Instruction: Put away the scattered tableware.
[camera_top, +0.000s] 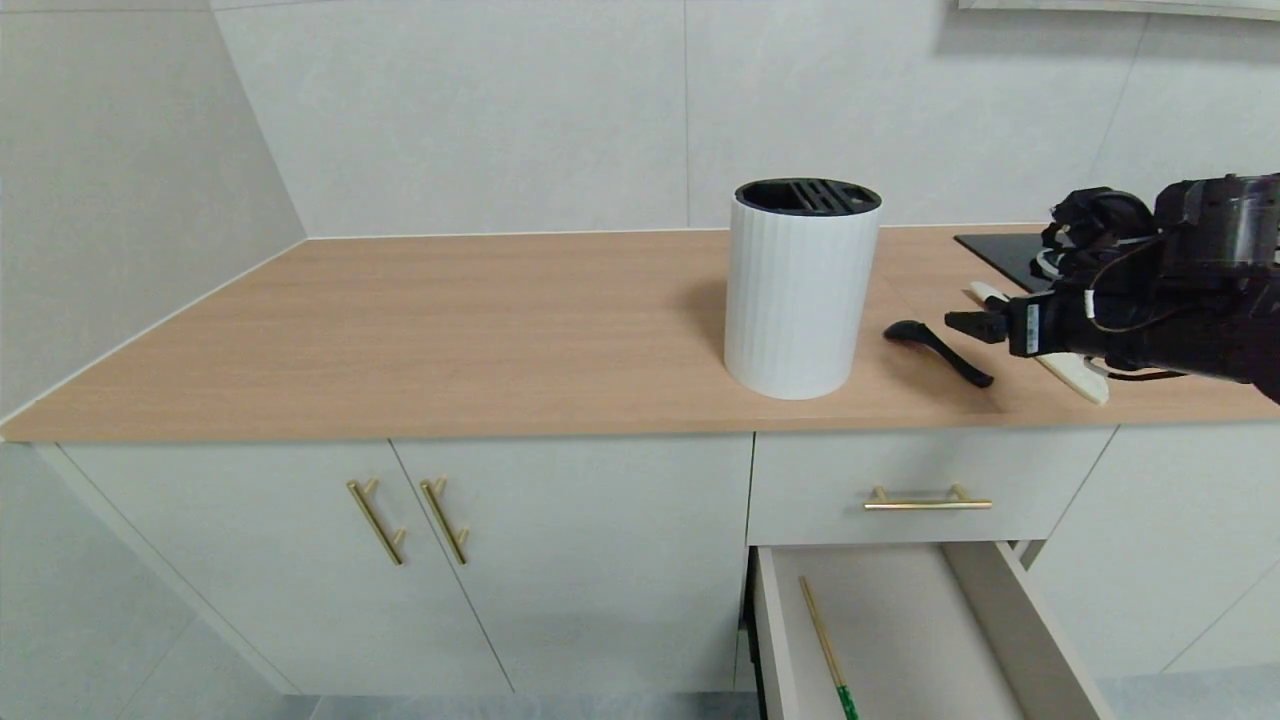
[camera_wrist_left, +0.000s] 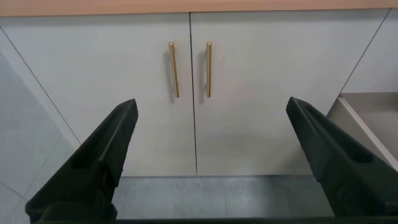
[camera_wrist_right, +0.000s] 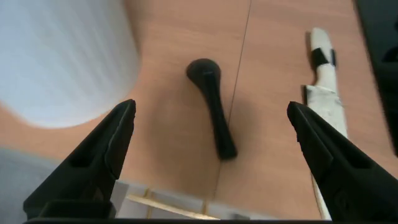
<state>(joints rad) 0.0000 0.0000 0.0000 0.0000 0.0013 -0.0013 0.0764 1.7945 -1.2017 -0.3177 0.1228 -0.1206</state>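
Observation:
A black spoon (camera_top: 935, 350) lies on the wooden counter (camera_top: 450, 330) just right of a white ribbed utensil holder (camera_top: 798, 300) with a black slotted top. A cream-white knife (camera_top: 1078, 378) lies farther right, partly hidden behind my right gripper (camera_top: 966, 326). That gripper hovers open above the black spoon (camera_wrist_right: 210, 93), with the knife (camera_wrist_right: 326, 93) and the holder (camera_wrist_right: 62, 56) to either side. My left gripper (camera_wrist_left: 211, 106) hangs open and empty below counter height, facing the cabinet doors (camera_wrist_left: 193, 93).
A lower drawer (camera_top: 1010, 630) stands pulled out under the right part of the counter, with one green-tipped chopstick (camera_top: 825, 640) inside. Above it is a closed drawer with a gold handle (camera_top: 928, 500). A black hob (camera_top: 1000, 255) sits at the counter's back right.

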